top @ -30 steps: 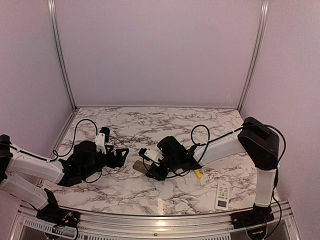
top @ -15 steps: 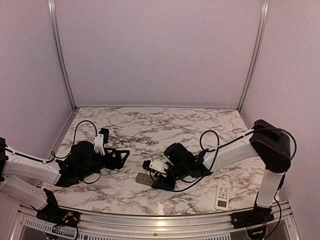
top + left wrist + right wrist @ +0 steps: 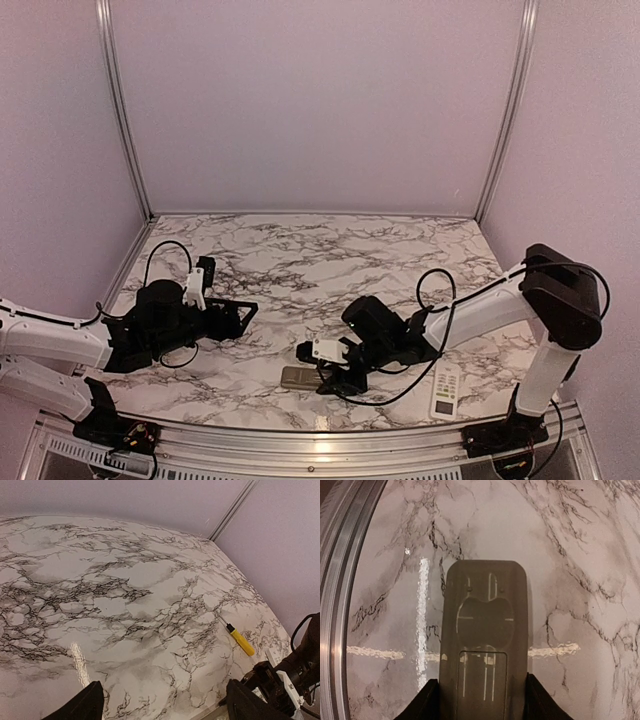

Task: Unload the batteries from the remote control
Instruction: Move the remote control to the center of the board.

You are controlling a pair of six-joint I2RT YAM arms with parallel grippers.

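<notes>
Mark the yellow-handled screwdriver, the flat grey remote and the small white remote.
yellow-handled screwdriver [image 3: 241, 642], left wrist view, middle of handle.
flat grey remote [image 3: 485, 625], right wrist view, centre of back.
small white remote [image 3: 446, 390], top view, middle of body.

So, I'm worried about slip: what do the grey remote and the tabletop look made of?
Grey remote: likely matte plastic, moulded seams, no glare. Tabletop: glossy marble-pattern surface mirroring the lights; real stone or laminate, cannot tell.
</notes>
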